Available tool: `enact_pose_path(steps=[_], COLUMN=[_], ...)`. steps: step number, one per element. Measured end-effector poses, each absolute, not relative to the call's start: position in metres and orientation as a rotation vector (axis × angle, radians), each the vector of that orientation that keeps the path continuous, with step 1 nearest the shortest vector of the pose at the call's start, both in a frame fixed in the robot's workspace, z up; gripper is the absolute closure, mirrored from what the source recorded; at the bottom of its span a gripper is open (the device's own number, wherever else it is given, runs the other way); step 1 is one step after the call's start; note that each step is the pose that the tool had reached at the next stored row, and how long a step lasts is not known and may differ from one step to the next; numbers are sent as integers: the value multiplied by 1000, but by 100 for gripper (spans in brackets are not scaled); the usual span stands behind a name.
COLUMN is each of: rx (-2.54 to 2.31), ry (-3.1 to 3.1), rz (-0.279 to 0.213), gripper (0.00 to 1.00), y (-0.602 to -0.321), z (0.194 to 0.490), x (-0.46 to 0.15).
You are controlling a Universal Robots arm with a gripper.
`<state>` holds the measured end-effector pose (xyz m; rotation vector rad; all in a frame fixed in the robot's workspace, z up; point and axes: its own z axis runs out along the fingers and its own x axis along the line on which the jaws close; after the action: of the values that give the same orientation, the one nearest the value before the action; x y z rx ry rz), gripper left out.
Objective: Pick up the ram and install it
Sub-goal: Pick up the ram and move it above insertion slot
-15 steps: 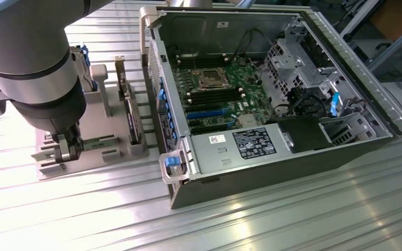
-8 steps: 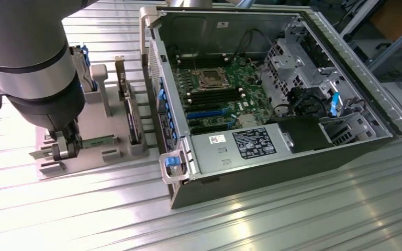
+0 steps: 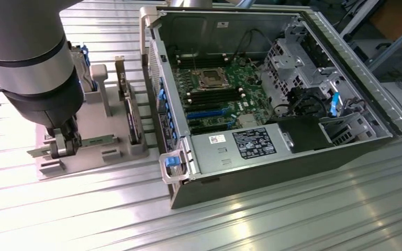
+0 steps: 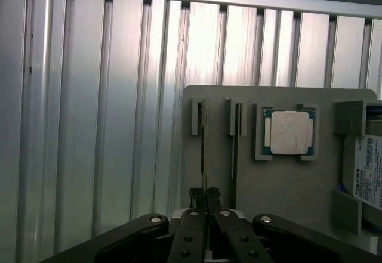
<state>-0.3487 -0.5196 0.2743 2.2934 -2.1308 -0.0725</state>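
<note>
You have the gripper (image 3: 65,148) down on the grey tray (image 3: 89,159), at the exterior view's left, with the open computer case (image 3: 271,172) just beside the tray on the ribbed metal table (image 3: 257,230). In the wrist view, both black fingers (image 4: 194,198) are pinched together on the ram (image 4: 203,149). The ram is held on its long edge just above the tray's outermost slot, and its far end is clear of the slot's notch. A second stick (image 4: 237,149) stands parallel in the next slot, just beside the first, with nothing touching it. Beyond that, the square processor (image 4: 289,132) lies flat in its own recess. A hard drive (image 4: 367,176) with a white label sits at the tray's far side. From the exterior view, an expansion card (image 3: 129,112) stands upright on the tray between the arm (image 3: 26,57) and the case. Inside the case the motherboard (image 3: 219,97) lies exposed, and its processor socket (image 3: 208,78) sits between dark rows of slots.
</note>
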Motion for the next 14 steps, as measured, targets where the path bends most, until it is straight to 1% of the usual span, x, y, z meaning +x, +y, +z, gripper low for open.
enact_pose_path(steps=[14], rx=[2293], ry=[-2131], rz=[-72], gripper=[88], y=[-520], z=[289], x=[-349])
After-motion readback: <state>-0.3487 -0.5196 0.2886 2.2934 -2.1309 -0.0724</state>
